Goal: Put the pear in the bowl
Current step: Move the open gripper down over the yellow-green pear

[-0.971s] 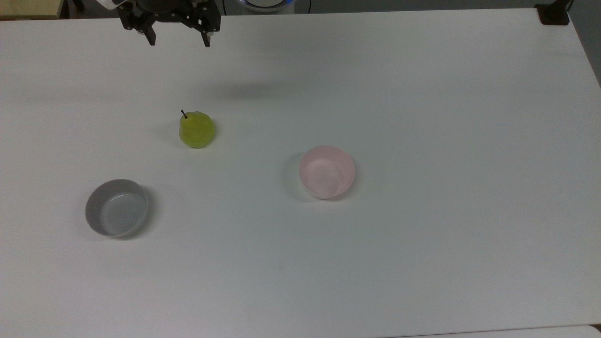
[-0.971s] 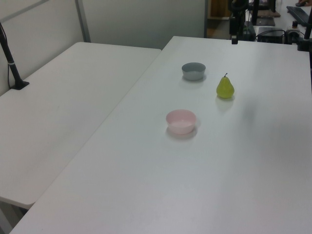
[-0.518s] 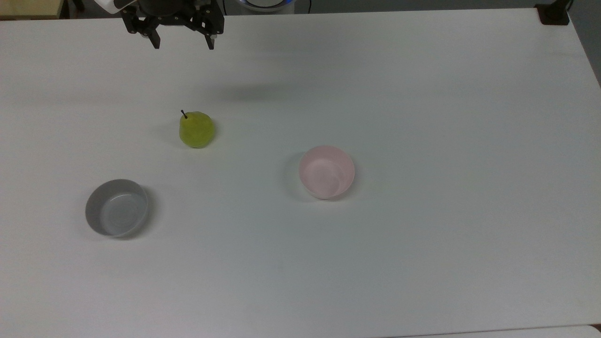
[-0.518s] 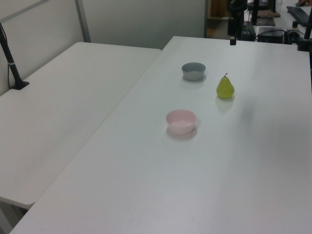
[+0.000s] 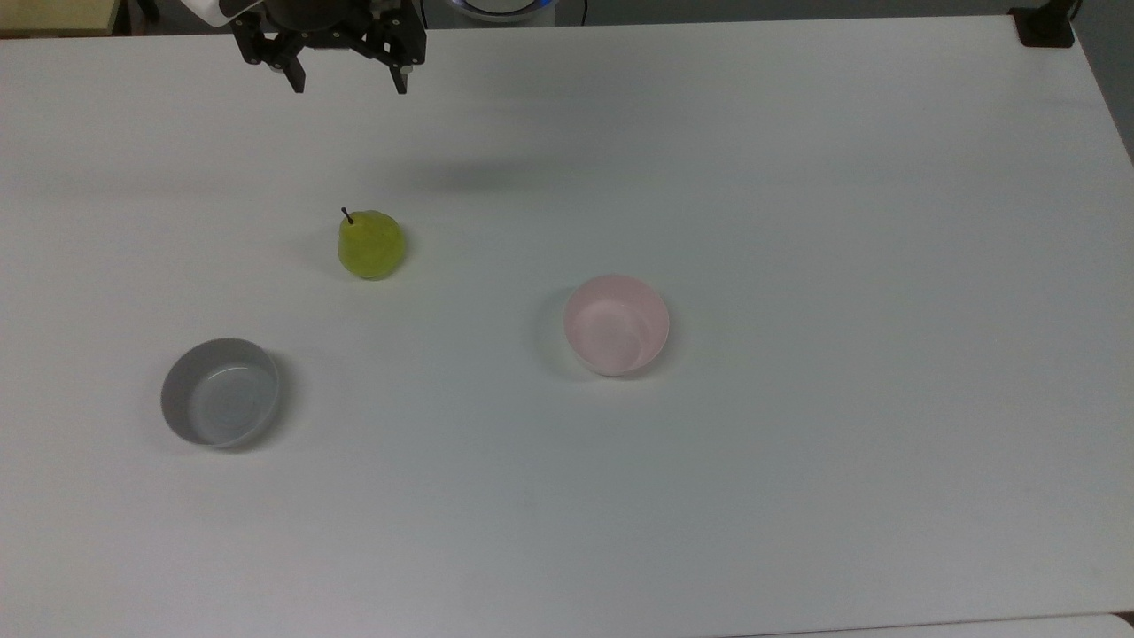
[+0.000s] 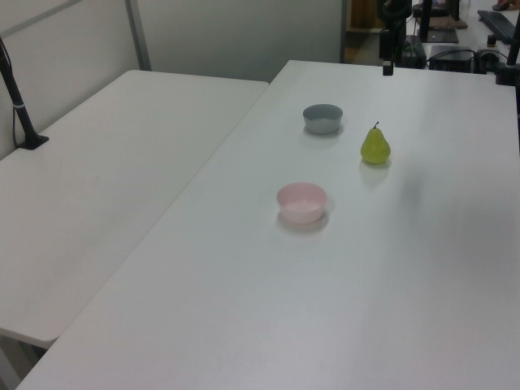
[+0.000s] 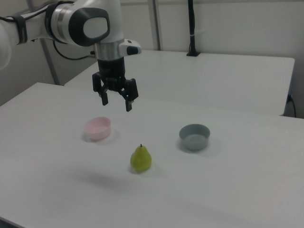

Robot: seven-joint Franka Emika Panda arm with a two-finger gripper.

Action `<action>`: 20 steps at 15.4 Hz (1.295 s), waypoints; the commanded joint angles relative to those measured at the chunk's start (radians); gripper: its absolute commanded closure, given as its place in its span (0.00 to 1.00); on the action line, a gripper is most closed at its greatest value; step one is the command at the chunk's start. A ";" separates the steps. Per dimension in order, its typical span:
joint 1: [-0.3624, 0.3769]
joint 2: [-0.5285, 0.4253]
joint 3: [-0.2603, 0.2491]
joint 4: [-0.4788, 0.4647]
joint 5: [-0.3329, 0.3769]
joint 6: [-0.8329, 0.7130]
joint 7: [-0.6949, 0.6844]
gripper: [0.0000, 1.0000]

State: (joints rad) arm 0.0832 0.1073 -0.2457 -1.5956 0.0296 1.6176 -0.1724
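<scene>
Tabletop (image 5: pixel 797 496): white, wide, bare apart from three small things set well apart from one another.

Nearest in the top view: grey bowl (image 5: pixel 220 392), upright, nothing inside, low on the top view's left. Likely a distractor; same size as the target, different colour.

Mid-ground: pink bowl (image 5: pixel 617 323), upright, mouth open upward, nothing inside. Free room all round the rim, so reachable from above without nudging anything.

Further back: pear (image 5: pixel 371 245), standing on its broad base, stem (image 5: pixel 346 214) up and slightly tilted. Not in either bowl; lies between the grey bowl and the pink bowl as seen in the right view, nearer that camera than both.

Farthest: hand (image 5: pixel 349 78), raised high above the tabletop, fingers spread apart, holding nothing, pointing down. Sits beyond the pear toward the far edge in the top view, not yet over it.

Judgement: approach stage, nothing grasped. Wide opening suits the pear's round belly; glossy skin may slip under an off-centre pinch.
</scene>
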 commanded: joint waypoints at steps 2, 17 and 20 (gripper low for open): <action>0.032 0.029 -0.017 0.019 0.010 -0.011 -0.013 0.00; 0.062 0.294 -0.070 -0.038 -0.066 0.203 -0.148 0.00; 0.075 0.328 -0.069 -0.066 -0.069 0.254 -0.147 0.00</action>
State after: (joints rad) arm 0.1232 0.4278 -0.2936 -1.6249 -0.0256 1.8299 -0.2975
